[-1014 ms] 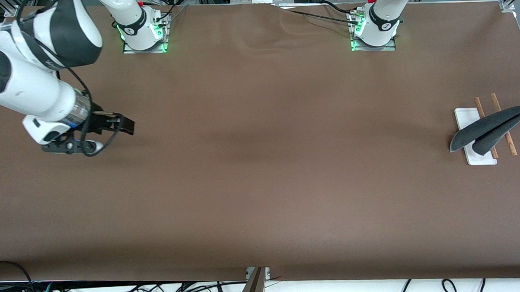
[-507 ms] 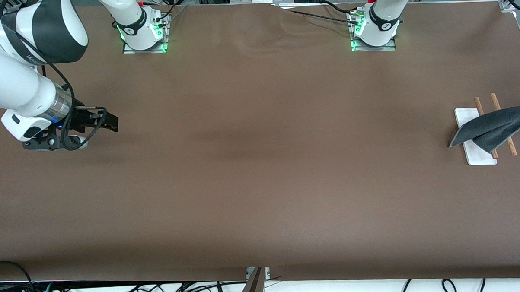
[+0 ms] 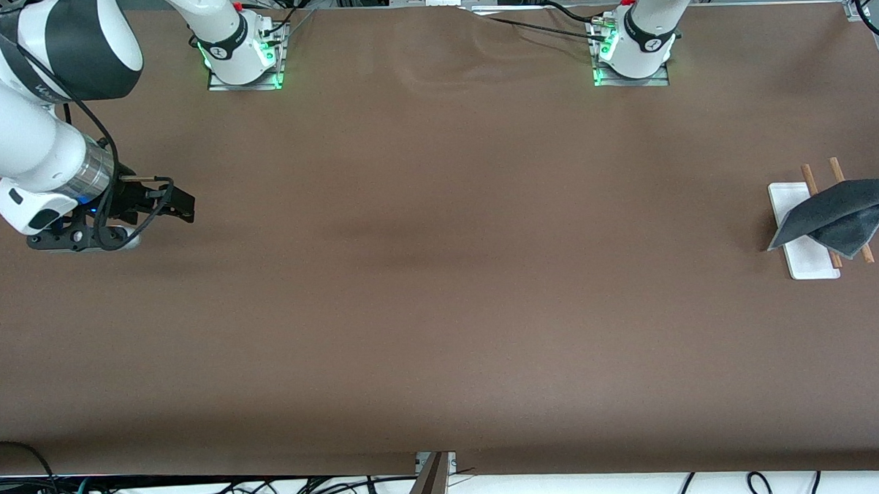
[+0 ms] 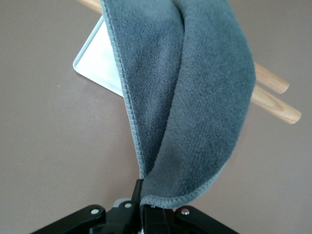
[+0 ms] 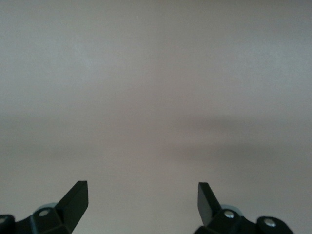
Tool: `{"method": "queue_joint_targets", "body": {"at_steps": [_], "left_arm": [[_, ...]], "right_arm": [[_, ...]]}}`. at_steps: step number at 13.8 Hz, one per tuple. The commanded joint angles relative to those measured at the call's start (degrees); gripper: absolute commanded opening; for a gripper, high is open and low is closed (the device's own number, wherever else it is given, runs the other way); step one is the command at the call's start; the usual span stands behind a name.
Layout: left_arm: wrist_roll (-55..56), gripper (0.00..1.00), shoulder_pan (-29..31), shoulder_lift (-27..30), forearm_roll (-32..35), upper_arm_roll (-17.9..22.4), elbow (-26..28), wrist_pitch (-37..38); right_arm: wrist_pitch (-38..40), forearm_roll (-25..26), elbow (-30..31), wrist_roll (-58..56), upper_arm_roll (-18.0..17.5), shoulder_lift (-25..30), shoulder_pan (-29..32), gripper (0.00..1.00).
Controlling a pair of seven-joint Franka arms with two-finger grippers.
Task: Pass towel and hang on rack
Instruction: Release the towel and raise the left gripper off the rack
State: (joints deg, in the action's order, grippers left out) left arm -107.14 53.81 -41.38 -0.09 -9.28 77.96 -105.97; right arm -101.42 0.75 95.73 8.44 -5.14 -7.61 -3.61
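The towel has sunk lower across the rack rods at the left arm's end of the tabletop, so hanging looks nearly done. The left gripper stays clenched on its edge. The right gripper, fingers spread, has retreated and waits.

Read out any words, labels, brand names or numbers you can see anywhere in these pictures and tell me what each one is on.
None can be read.
Grey lettering on the right arm's dark band: too blurred to read.
Round marks on the black collars of the two arm bases: too small to make out.
The dark grey square cloth towel, the white-based rack with wooden rods and the brown table: no text visible.
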Motion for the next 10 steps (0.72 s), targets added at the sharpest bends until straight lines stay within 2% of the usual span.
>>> {"method": "queue_joint_targets", "body": {"at_steps": [1, 3, 4, 5, 10], "left_arm": [[-2.5, 0.00, 0.7, -2.2, 0.5, -0.6, -2.0, -1.6], [-2.5, 0.00, 1.0, -2.6, 0.5, -0.6, -2.0, -1.8], [-2.4, 0.54, 1.0, -2.9, 0.4, -0.6, -2.0, -1.9], [-1.9, 1.00, 1.1, -3.4, 0.4, -0.6, -2.1, -1.9], [-1.7, 1.00, 0.9, -2.5, 0.1, -0.7, -2.5, -1.5]], "right_arm": [[1.3, 1.2, -3.0, -0.4, 0.4, -0.6, -0.5, 0.99], [1.4, 2.2, -3.5, -0.6, 0.4, -0.7, -0.4, 0.99], [1.5, 2.8, -3.7, 0.0, 0.2, -0.7, -0.8, 0.99], [1.4, 2.6, -3.9, -0.2, 0.1, -0.8, -0.7, 0.99], [1.3, 2.2, -4.1, -0.7, -0.1, -0.8, -0.8, 0.99]]}}
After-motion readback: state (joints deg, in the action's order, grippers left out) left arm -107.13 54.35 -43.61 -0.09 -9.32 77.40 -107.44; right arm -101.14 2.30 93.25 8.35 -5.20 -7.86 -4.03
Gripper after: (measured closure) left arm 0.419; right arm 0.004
